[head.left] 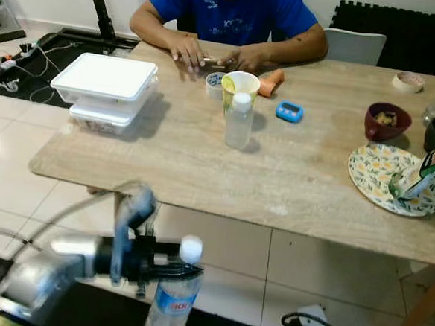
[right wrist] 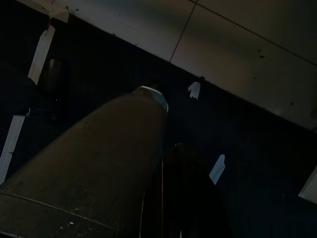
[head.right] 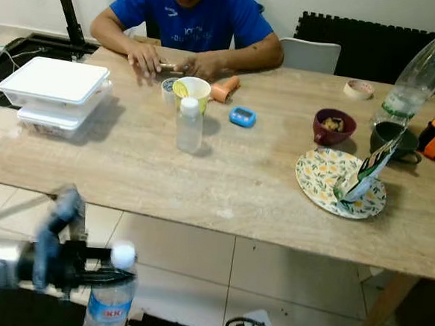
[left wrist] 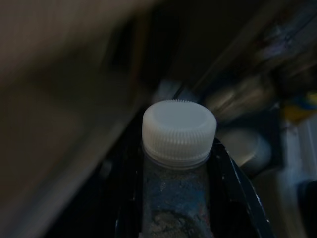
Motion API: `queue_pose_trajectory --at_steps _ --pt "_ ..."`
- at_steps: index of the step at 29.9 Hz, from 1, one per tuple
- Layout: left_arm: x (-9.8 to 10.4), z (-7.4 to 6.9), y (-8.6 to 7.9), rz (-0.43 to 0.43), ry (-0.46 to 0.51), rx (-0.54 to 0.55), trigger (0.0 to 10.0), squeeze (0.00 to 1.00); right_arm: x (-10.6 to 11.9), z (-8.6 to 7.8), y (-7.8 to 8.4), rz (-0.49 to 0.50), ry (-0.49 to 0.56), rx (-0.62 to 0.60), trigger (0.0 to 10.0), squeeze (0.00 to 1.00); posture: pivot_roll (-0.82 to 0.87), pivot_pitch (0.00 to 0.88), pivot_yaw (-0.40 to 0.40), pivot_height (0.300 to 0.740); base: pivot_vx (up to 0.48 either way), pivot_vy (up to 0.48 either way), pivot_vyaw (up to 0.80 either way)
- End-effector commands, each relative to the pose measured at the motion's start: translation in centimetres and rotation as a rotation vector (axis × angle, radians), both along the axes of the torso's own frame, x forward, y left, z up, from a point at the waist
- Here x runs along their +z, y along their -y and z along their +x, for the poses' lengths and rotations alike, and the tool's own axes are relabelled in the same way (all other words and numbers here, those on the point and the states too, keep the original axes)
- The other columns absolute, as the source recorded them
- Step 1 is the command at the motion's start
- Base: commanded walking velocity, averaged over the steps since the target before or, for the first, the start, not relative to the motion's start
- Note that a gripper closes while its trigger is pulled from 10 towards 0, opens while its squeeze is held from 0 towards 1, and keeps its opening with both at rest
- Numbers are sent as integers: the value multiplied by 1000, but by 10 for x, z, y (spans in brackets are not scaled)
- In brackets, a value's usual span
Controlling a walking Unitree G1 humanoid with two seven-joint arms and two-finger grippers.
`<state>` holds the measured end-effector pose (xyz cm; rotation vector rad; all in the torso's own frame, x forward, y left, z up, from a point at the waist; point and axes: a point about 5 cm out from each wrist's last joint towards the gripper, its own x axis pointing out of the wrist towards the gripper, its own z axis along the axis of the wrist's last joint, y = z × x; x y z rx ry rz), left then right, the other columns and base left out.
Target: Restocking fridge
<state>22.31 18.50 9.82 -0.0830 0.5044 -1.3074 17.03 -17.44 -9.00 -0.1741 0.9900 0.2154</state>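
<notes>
A clear water bottle (head.left: 172,294) with a white cap and a blue-and-red label stands upright low in the near left of the scene, off the table and over the tiled floor, with the left gripper (head.left: 167,268) clamped on its neck just under the cap; the left wrist view shows the two black fingers (left wrist: 233,188) pressed against either side of the neck. The right gripper (right wrist: 183,198) hangs idle above a dark mat, and in that gloom I cannot tell how it stands. Beyond the bottle lies the wooden table (head.left: 291,176), bearing a small clear bottle (head.left: 239,121), a yellow cup (head.left: 241,85), stacked white boxes (head.left: 107,90) at the far left and a flowered plate (head.left: 384,177) at the right. A person in a blue shirt (head.left: 231,15) sits at the far side. The step in hand looks like carrying the picked bottle; no fridge is in sight, so the next move probably calls for turning away and walking with the bottle held upright.
</notes>
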Motion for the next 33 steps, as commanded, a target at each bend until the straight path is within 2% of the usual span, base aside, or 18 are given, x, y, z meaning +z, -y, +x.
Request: queue_pose_trajectory --at_steps 1,4,5,7,9,12,13,14,15,17,19,20,22,24,28,33 --pt "-12 -3 3 32 -11 7 10000 0 -6 -13 -5 14 -53 8 10000 0 -3 130 18 740 0 0 0" --pt "-63 -8 -4 151 -123 165 10000 0 -6 -12 -5 11 -50 13 10000 0 -3 130 16 740 0 0 0" --pt "-63 -8 -4 151 -123 165 10000 0 -6 -12 -5 11 -50 13 10000 0 -3 130 16 740 0 0 0" --pt "-94 -12 -10 226 -174 310 10000 0 -6 -12 -5 9 -49 14 10000 0 -3 130 16 740 0 0 0" --pt "-113 -16 -15 264 -216 433 10000 0 -6 -12 -5 7 -48 14 10000 0 -8 128 13 740 0 0 0" --pt "-131 -20 -24 337 -239 589 10000 0 -6 -11 -5 0 -46 16 10000 0 -12 127 13 740 0 0 0" --pt "-137 -21 -31 373 -243 677 10000 0 -6 -11 -5 -1 -46 16 10000 0 -13 127 12 740 0 0 0" --pt "-137 -21 -31 373 -243 677 10000 0 -6 -11 -5 -1 -46 16 10000 0 -13 127 12 740 0 0 0" --pt "-145 -25 -39 428 -251 788 10000 0 -6 -12 -4 -2 -46 15 10000 0 -13 126 11 740 0 0 0" --pt "-157 -36 -52 530 -272 939 10000 0 -6 -12 -4 -3 -47 13 10000 0 -14 126 10 740 0 0 0" --pt "-160 -40 -55 561 -279 971 10000 0 -6 -12 -4 -4 -47 13 10000 0 -14 126 10 740 0 0 0" --pt "-168 -51 -60 630 -294 1014 10000 0 -6 -11 -4 -5 -46 15 10000 0 -14 125 10 740 0 0 0" --pt "-174 -64 -64 698 -312 1033 10000 0 -6 -11 -4 -7 -45 18 10000 0 -14 125 10 740 0 0 0" --pt "-176 -68 -64 716 -318 1035 10000 0 -6 -11 -4 -8 -45 18 10000 0 -14 125 10 740 0 0 0" --pt "-188 -95 -68 790 -395 1080 10000 0 -5 -10 -2 -22 -33 20 10000 0 -17 124 2 740 0 0 0" --pt "-193 -109 -67 829 -428 1082 10000 0 -2 -5 -1 -22 5 29 10000 0 -15 124 1 740 0 0 0"
